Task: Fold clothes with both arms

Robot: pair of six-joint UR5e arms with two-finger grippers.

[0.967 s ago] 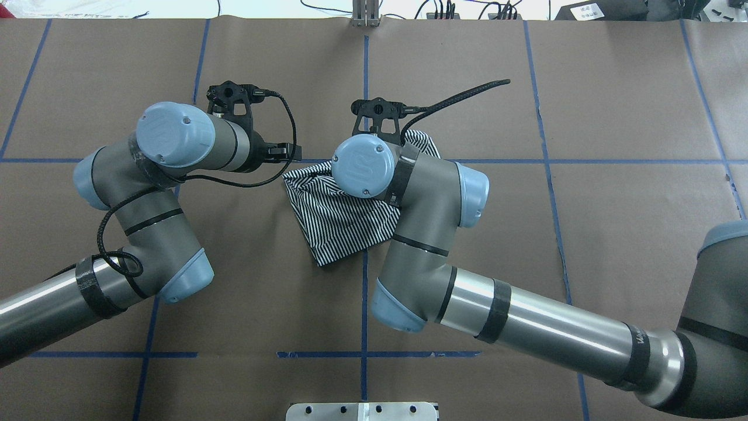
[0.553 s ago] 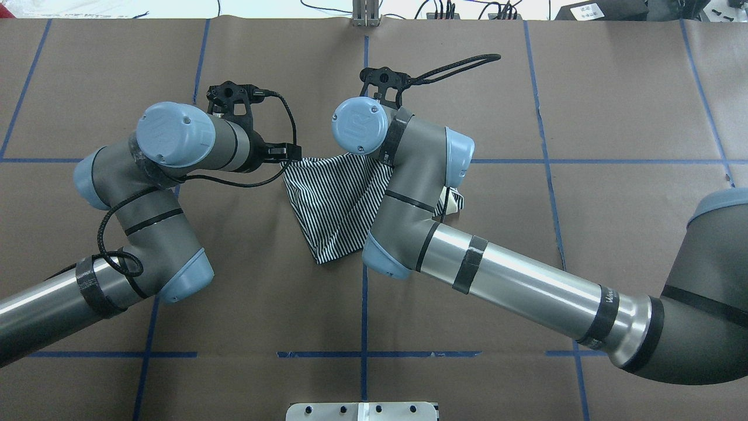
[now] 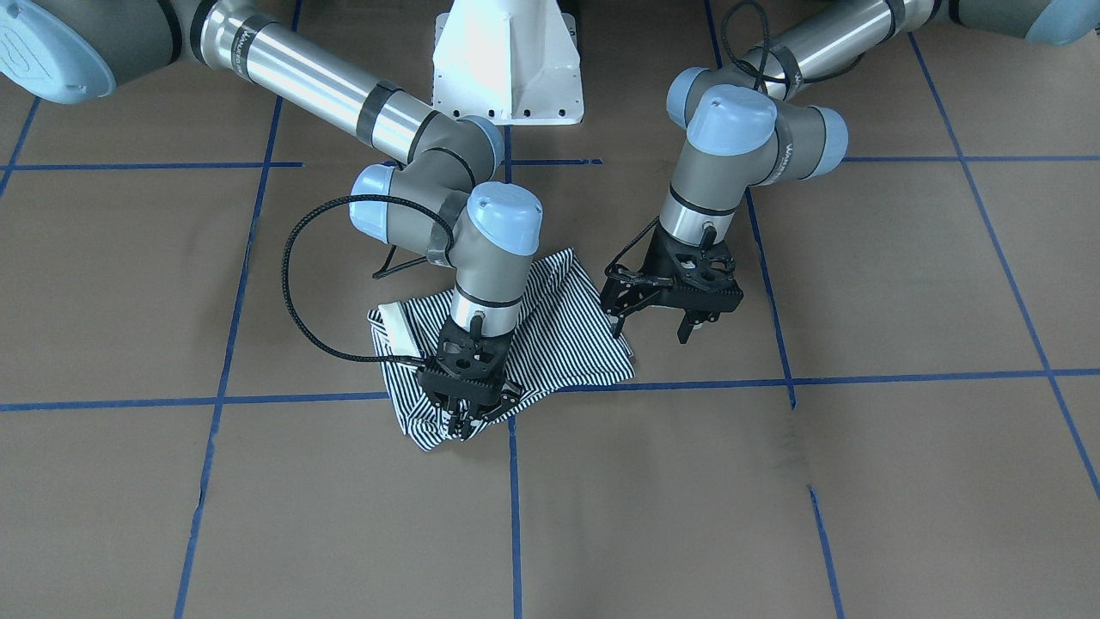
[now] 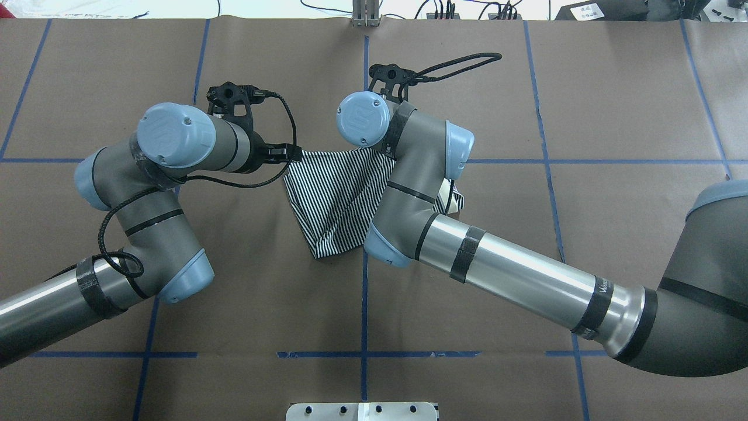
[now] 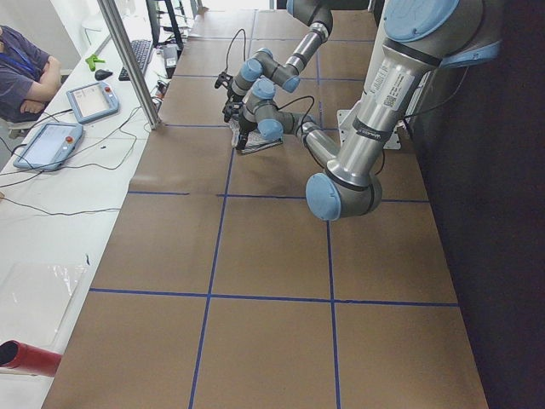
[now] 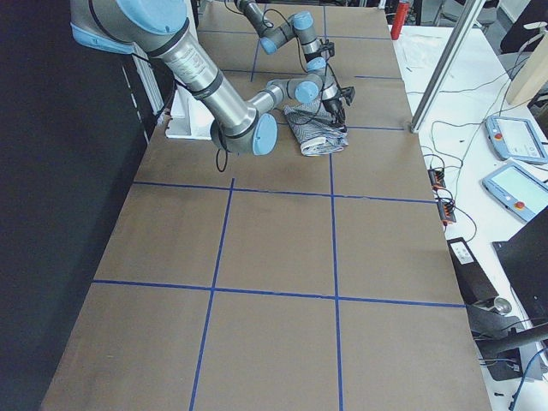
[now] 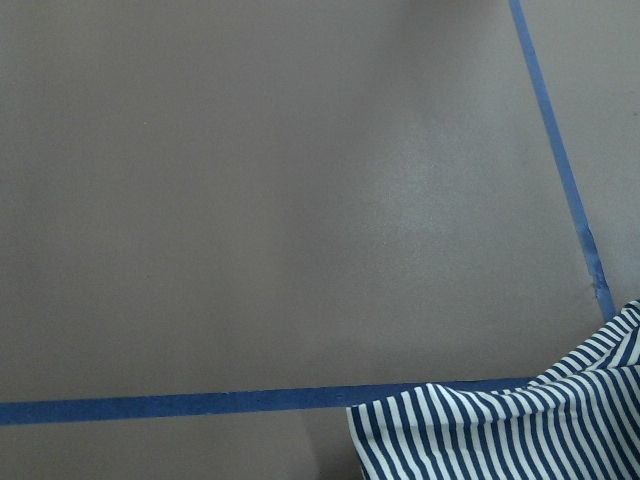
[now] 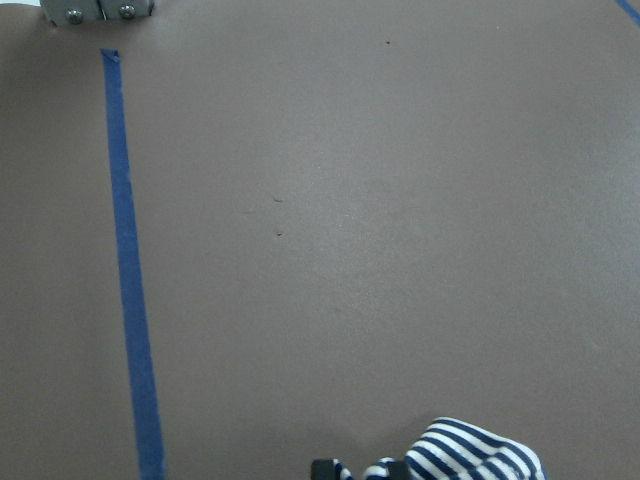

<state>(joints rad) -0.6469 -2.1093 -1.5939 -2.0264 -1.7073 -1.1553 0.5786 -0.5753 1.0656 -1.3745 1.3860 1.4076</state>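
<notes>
The polo shirt (image 3: 559,335) looks light and limp. Its thin knit would sag from any single pinch, its layers would slide over one another, and it would keep no crease unless pressed flat. It would best be taken at a hem, a corner or a doubled edge, with one grip on each side so the cloth hangs taut between them. The stiffer cream collar (image 3: 397,325) is likely a poorer hold.

The shirt lies bunched into a rough triangle of several layers with soft, rumpled edges. Its fine navy-and-white stripes run at differing angles across the folds. It sits well in from every edge of the table (image 3: 945,516), in front of the white pedestal (image 3: 507,64) and over a crossing of blue tape lines (image 3: 902,376).

The right gripper (image 3: 461,423) leans at a slant over the shirt's edge farthest from the pedestal. Its jaws are drawn narrow, and the right wrist view shows a puff of striped cloth pinched between them. The left gripper (image 3: 650,329) hangs with jaws spread wide and nothing in them. One of its fingers is just beside the shirt's edge on the robot's left, but whether it touches cannot be told.

The table is covered in smooth, flat, matt brown paper, which likely gives the cloth a little friction.
</notes>
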